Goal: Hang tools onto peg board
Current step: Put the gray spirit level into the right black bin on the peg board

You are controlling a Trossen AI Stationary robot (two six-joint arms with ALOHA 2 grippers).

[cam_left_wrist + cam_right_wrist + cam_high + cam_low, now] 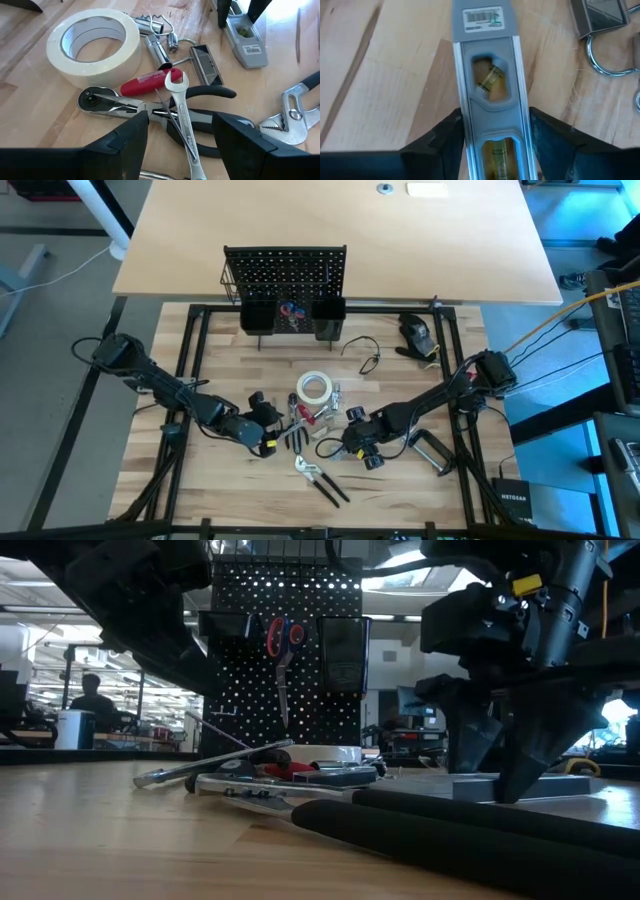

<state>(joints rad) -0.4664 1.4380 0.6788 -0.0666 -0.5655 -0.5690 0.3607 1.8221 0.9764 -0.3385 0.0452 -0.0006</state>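
While the black-handled pliers (322, 480) lie nearest the table's front edge, their long dark handles filling the foreground of the low view, the right gripper (492, 145) is down at the tabletop just behind them, straddling the silver spirit level (490, 95); its two dark fingers (445, 137) stand against the level's two long sides, though whether they have clamped it firmly I cannot tell. The level lies flat on the wood, its label end pointing away from the wrist, its yellow vials showing. To the left, the left gripper (177, 132) hovers with jaws spread and nothing between them, just above a heap of tools: a combination wrench (182, 115), a ratchet (97, 100), a red-handled tool (147, 82) and further dark-handled pliers (210, 92). Just beyond that heap sits the white tape roll (314, 388), lying flat. A black C-clamp (432, 450) rests by the right arm, near the table's right side. Farther back and to the right lies a bulky black device (416, 332). At the far end stands the peg board (285, 272), upright, with red-handled scissors (284, 650) hanging on it between two black square cups (343, 655).
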